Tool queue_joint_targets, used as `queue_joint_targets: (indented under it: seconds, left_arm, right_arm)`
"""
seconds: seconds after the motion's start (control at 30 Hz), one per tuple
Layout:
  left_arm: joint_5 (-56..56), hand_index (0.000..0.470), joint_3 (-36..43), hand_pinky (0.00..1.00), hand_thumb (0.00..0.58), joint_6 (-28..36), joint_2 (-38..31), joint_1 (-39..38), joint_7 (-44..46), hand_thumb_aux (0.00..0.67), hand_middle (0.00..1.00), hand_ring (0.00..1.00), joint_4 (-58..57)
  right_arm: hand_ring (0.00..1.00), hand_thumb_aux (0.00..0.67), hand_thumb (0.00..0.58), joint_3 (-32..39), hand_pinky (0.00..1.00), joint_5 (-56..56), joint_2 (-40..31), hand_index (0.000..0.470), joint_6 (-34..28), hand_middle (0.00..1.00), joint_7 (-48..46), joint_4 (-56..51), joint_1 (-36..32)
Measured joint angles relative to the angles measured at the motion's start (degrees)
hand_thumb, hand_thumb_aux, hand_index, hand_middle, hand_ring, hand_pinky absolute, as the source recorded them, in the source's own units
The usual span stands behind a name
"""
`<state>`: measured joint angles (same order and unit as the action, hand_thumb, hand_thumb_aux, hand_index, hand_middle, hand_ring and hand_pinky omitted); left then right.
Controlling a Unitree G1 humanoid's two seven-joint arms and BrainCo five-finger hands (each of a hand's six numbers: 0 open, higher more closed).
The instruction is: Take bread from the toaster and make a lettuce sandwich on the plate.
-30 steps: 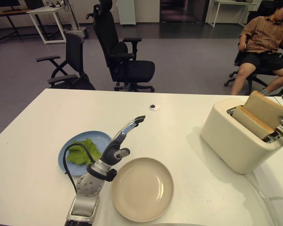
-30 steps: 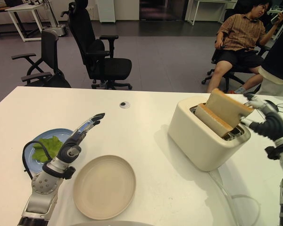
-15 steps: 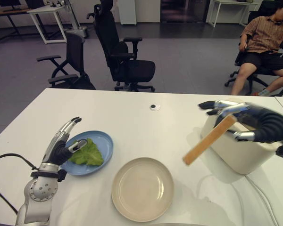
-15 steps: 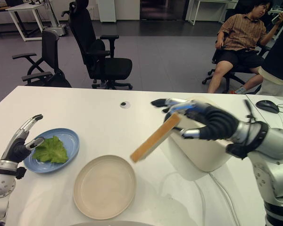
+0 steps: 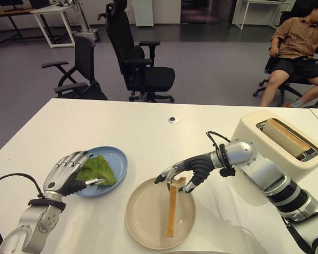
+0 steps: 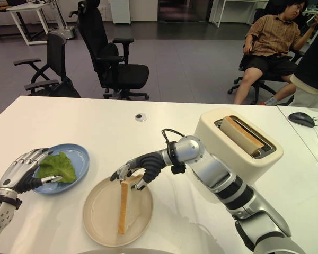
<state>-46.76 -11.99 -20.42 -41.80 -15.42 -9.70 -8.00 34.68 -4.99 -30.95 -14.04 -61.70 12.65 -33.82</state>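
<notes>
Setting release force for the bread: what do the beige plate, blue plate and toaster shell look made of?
Beige plate: probably ceramic or melamine with a satin finish; smooth, with soft highlights along the rim.
Blue plate: plastic or glazed ceramic, fairly matte; thin, even rim, can't tell further.
Toaster: cream shell that looks like plastic, matte; rounded moulded corners, no metallic shine.

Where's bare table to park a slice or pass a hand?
Free: table beyond the beige plate, between blue plate and toaster, around the grommet. Crowded: right hand with bread slice on beige plate; left hand at blue plate.
</notes>
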Motion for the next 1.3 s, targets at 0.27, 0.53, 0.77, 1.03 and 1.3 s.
queue_joint_targets:
  seconds: [0.27,0.53,0.77,1.03,1.3]
  left_arm:
    - [-4.18,0.345,6.7,0.0,0.539,2.84,-1.97,0.67,-0.75,0.491,0.0,0.0,-1.2]
    - [-3.75,0.383,9.85,0.0,0.56,2.75,-3.32,2.89,-2.49,0.547,0.0,0.0,-3.6]
    - [3.18,0.47,9.42,0.0,0.58,-1.1,-3.57,3.78,-3.57,0.67,0.0,0.0,-3.95]
    - [31.28,0.47,4.83,0.0,0.58,-11.83,-3.44,-0.68,9.37,0.67,0.0,0.0,7.34]
    - [33.39,0.47,9.68,0.0,0.58,-5.24,-0.5,-15.23,22.91,0.67,0.0,0.0,29.98]
  right_arm:
    - [0.0,0.0,0.0,1.91,0.0,10.54,5.29,0.0,3.85,0.0,4.65,-6.38,-1.58]
    - [0.0,0.0,0.0,0.24,0.0,11.24,6.82,0.0,5.39,0.0,5.86,-6.24,-1.53]
    - [0.0,0.0,0.0,-1.82,0.0,11.72,6.93,0.0,6.39,0.0,7.26,-6.37,-0.58]
    - [0.0,0.0,0.0,-12.08,0.0,8.99,4.03,0.0,8.24,0.0,10.36,-4.58,4.71]
    - [0.0,0.0,0.0,-22.97,0.0,2.17,-0.71,0.0,8.62,0.0,10.79,0.0,12.11]
